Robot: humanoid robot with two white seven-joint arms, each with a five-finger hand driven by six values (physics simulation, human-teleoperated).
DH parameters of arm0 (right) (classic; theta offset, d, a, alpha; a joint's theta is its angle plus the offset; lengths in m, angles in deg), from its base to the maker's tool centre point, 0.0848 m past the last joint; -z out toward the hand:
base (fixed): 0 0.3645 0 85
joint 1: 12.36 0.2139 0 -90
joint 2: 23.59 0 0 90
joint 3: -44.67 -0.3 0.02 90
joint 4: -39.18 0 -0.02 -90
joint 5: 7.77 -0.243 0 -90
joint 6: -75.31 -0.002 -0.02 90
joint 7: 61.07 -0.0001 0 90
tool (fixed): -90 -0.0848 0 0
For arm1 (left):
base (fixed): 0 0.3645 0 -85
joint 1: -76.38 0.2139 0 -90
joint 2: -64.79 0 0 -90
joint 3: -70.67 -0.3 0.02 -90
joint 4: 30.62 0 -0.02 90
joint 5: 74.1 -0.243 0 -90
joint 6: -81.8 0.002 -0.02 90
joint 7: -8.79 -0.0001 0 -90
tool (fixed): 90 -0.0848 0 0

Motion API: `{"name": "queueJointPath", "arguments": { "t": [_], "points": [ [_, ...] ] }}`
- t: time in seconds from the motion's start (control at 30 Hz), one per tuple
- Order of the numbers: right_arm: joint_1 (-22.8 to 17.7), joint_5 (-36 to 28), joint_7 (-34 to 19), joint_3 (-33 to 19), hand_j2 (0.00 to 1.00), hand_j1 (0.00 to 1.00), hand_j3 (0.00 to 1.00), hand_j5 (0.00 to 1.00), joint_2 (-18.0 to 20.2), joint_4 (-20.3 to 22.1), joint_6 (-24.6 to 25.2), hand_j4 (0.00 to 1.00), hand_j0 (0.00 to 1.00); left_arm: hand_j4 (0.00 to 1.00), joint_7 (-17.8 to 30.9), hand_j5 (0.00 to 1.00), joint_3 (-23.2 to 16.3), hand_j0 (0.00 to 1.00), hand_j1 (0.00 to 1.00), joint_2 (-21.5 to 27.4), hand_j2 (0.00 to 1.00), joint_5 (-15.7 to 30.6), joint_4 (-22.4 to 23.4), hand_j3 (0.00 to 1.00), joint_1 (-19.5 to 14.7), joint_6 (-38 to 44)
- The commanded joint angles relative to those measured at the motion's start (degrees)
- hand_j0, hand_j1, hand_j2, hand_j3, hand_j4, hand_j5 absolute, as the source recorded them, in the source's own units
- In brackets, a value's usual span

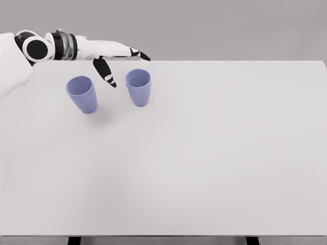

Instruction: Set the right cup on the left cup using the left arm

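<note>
Lilac plastic right cup (138, 87) looked light, rigid, slippery; best gripped mid-wall. Left hand (110, 57) hovered spread, holding nothing.

left cup (82, 94): periwinkle blue
right cup (138, 87): same periwinkle blue
worktop (204, 163): plain pale grey
robot hand (110, 56), upper left: white, black fingertips

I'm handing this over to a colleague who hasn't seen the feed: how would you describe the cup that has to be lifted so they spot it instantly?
Start at the white table and look to its far left part, where two identical lavender cups stand upright. The one to lift is the right cup, apart from the left cup. It sits further right and slightly further back, just right of the open left hand's downward-pointing thumb.
</note>
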Motion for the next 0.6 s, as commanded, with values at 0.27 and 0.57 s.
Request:
{"name": "queueJointPath", "arguments": {
  "t": [0.27,0.57],
  "points": [
    [0.0,0.0,0.0,0.0,1.00,1.00,1.00,1.00,0.0,0.0,0.0,1.00,1.00,1.00,-0.7,1.00,1.7,1.00,1.00,-3.5,1.00,-2.8,2.1,1.00,1.7,0.1],
    [0.0,0.0,0.0,0.0,1.00,1.00,1.00,1.00,0.0,0.0,0.0,1.00,1.00,1.00,-1.1,1.00,1.7,1.00,1.00,-5.3,1.00,-3.9,3.0,1.00,2.5,0.1]
  ]
}}
